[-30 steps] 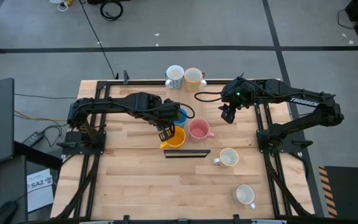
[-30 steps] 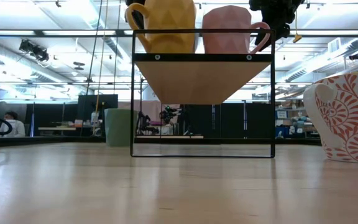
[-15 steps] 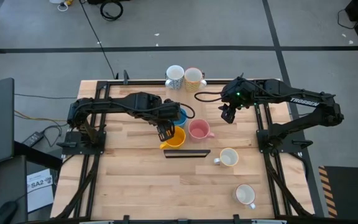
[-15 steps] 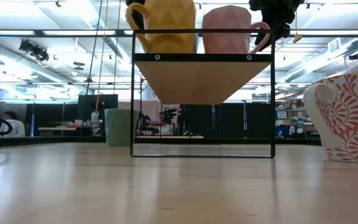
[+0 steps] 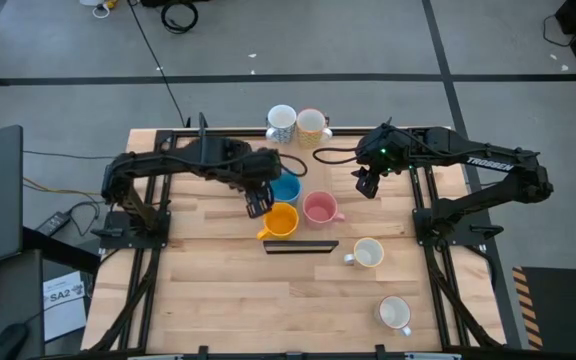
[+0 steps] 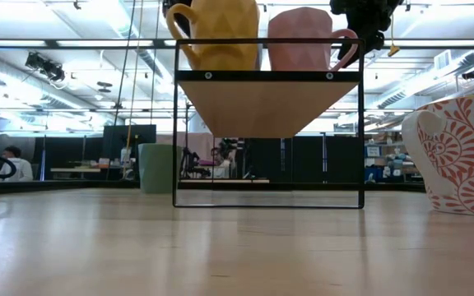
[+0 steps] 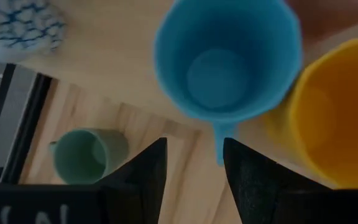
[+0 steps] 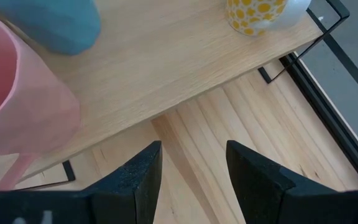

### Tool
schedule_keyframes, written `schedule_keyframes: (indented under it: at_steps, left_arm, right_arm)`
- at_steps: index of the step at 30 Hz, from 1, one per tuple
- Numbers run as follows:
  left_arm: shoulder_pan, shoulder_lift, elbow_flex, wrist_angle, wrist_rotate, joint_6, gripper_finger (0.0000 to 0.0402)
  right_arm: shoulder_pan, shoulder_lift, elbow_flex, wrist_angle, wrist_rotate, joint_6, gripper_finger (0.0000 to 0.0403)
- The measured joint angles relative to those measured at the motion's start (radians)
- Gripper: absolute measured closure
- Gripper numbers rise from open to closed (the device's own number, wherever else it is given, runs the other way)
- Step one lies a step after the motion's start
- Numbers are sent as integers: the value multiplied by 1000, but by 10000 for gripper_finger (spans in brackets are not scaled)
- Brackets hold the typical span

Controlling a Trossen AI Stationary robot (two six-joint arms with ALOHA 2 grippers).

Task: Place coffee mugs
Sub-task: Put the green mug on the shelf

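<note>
A black-framed wooden shelf (image 6: 267, 107) stands mid-table (image 5: 208, 290); a coiled cable (image 5: 179, 15) lies on the floor at eleven o'clock.

The left arm (image 5: 208, 160) hides part of the blue mug (image 5: 287, 187); the red-patterned mug (image 6: 459, 152) is cut off.
</note>
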Motion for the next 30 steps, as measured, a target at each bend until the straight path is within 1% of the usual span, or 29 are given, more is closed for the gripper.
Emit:
schedule_keyframes:
  at_steps: [7, 12, 19, 24, 30]
  left_arm:
    - [96, -50, -1, -59, -1, 92, 239]
    - [188, -100, -46, -31, -4, 165, 239]
    - [359, -134, -224, 17, -7, 185, 239]
    - [480, -135, -374, 122, 14, 200, 239]
    - [604, -135, -514, 254, 47, 199, 239]
  right_arm:
    - [1, 0, 0, -6, 0, 0, 217]
    - [27, -3, 0, -9, 0, 3, 218]
    - [84, -4, 0, -11, 0, 3, 218]
    - [117, -4, 0, -13, 0, 9, 218]
    - [140, -4, 0, -13, 0, 10, 217]
